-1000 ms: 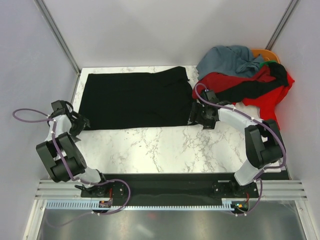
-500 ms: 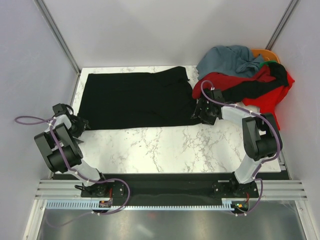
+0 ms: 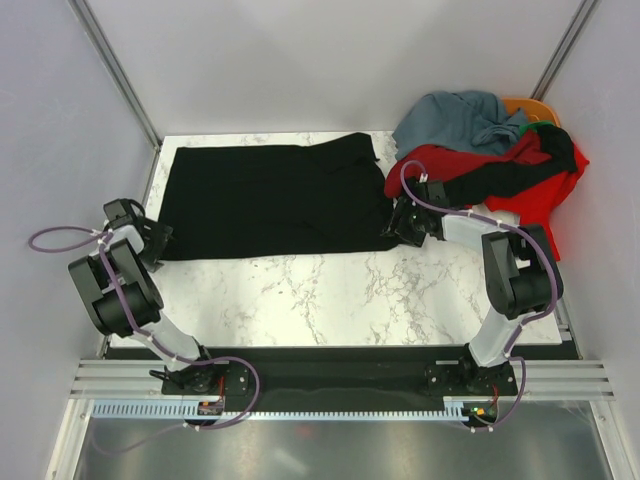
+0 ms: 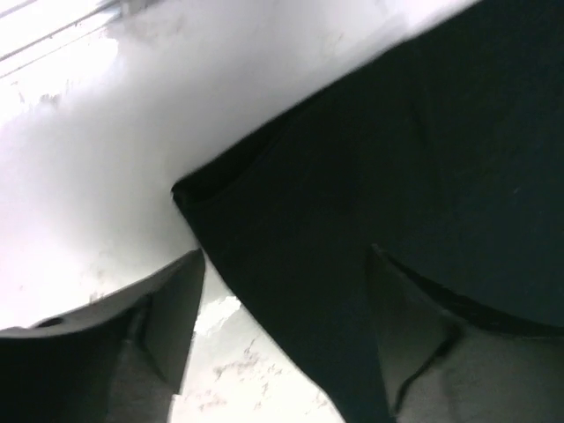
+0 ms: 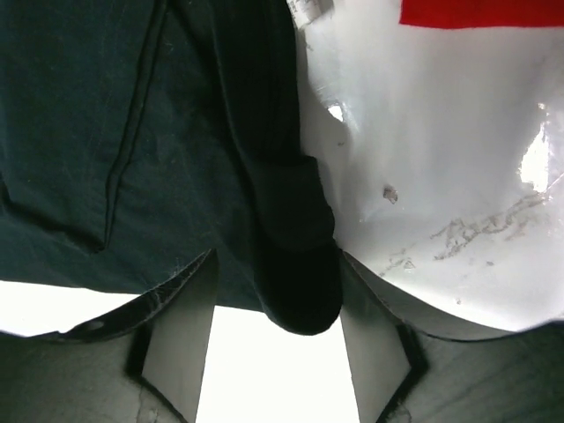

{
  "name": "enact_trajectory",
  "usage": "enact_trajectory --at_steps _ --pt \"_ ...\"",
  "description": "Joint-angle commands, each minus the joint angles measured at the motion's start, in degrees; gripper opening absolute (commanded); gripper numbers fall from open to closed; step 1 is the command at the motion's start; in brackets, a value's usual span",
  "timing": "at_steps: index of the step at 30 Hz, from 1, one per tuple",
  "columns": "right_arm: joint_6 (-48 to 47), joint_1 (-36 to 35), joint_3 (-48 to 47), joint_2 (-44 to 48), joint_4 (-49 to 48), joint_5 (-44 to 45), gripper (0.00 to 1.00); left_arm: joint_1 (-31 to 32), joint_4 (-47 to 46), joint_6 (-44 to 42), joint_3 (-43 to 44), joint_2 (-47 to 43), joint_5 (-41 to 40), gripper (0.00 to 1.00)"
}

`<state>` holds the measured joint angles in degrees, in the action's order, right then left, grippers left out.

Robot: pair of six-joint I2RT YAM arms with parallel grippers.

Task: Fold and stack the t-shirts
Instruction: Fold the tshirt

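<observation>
Top external view: the black t-shirt [image 3: 270, 200] lies spread flat on the far left of the smooth marbled surface [image 3: 330, 290]. It is limp matte cloth with a rolled hem. The left tool [image 4: 286, 264] and right tool [image 5: 275, 264] straddle its near corners, fingers wide. Closing might catch only one layer, skewing the fold.

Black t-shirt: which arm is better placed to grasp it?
Probably right: the open right gripper has a bunched fold of the black t-shirt between its fingers; the left gripper straddles only a flat edge.
</observation>
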<state>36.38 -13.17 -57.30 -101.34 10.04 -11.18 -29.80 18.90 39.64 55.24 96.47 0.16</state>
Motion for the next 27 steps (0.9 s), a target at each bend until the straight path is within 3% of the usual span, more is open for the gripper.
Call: enact_trajectory --at_steps 1,3,4,5,6,8,16,21,24,25,27 --pt "-0.1 0.0 2.3 -1.3 -0.6 -1.6 0.62 -0.1 -4.4 2.0 -0.4 4.5 -0.4 0.77" --pt "0.0 0.0 2.6 -1.4 -1.2 -2.0 0.58 0.0 -4.9 2.2 -0.3 5.7 -0.4 0.66" --pt "-0.1 -0.1 2.8 -1.4 -1.2 -2.3 0.56 0.1 -5.2 2.1 -0.1 6.1 -0.4 0.4" --pt "-0.2 -0.1 3.0 -1.4 -1.2 -2.4 0.52 0.2 -5.8 1.9 0.2 6.7 1.1 0.31" --pt "-0.3 -0.1 3.1 -1.4 -1.3 -2.4 0.5 0.4 -5.8 1.6 0.5 7.0 1.5 0.14" --pt "-0.4 0.0 3.3 -1.5 -1.3 -2.4 0.43 0.6 -5.6 1.1 0.7 7.1 1.4 0.02" --pt "0.4 0.0 3.2 -1.2 -1.4 -3.1 0.1 0.8 -3.1 1.0 0.4 4.4 1.2 0.02" --pt "4.3 0.0 -1.5 -1.3 2.2 -3.2 0.0 0.8 -0.4 1.6 2.4 4.1 5.8 0.02" --pt "5.1 0.0 -12.8 -5.4 9.2 -5.0 0.0 0.9 3.3 3.7 7.9 5.8 12.0 0.02" --pt "4.7 0.0 -22.0 -6.9 14.3 -6.3 0.0 0.9 6.4 4.0 12.4 6.5 16.8 0.02" --pt "2.7 -0.2 -31.2 -8.2 18.3 -8.6 0.0 1.1 9.6 3.9 18.5 5.2 19.6 0.02"
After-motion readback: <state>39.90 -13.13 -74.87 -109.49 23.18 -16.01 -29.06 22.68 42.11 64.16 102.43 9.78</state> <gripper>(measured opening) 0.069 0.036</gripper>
